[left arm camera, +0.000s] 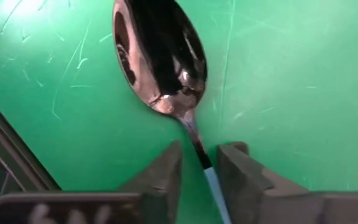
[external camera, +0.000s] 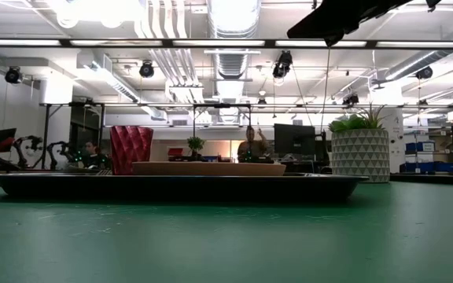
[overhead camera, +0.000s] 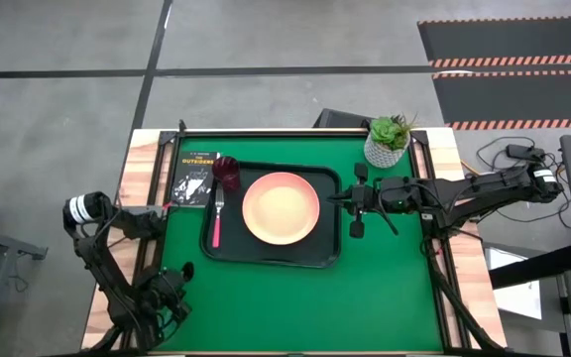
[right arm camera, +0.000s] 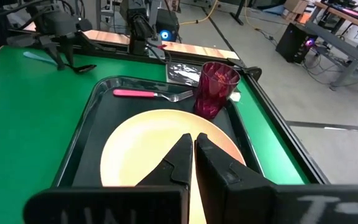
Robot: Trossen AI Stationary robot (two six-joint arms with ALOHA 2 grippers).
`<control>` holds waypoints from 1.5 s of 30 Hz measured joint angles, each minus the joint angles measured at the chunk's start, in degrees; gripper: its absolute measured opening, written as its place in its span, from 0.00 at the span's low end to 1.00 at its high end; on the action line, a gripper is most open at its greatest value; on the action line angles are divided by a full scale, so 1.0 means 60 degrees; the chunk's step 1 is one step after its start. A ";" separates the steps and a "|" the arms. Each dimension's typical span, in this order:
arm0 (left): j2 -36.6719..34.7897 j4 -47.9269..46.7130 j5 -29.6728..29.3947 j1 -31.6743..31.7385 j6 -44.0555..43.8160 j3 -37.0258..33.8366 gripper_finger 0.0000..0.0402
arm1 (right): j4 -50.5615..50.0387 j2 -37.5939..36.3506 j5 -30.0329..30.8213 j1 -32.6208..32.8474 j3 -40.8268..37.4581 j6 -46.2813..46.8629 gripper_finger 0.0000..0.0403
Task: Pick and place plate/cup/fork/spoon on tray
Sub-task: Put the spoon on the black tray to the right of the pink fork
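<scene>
The spoon lies on the green table near the front left, off the tray. The left gripper is down over it, its fingers slightly apart with the light blue handle passing between them (the dark bowl points away, beyond the fingertips). On the tray sit the plate, the fork and the cup. The right gripper hangs at the tray's right edge, fingers together and holding nothing.

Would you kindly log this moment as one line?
plate, cup, fork: on tray | spoon: on table, between left gripper fingers | right gripper: shut, at tray's right edge
</scene>
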 joint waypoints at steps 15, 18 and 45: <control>-0.0413 0.0104 -0.0865 0.0002 0.0027 0.0114 0.01 | -0.0004 0.0000 0.0000 0.0000 0.0000 0.0000 0.02; -0.0740 0.0116 -0.1474 0.0089 0.0014 0.0127 0.00 | -0.0004 0.0000 0.0000 0.0000 0.0000 0.0000 0.02; -0.2915 -0.0541 -0.2512 0.7571 0.2821 0.0080 0.00 | -0.0242 0.0000 -0.0004 0.0000 0.0000 0.0080 0.02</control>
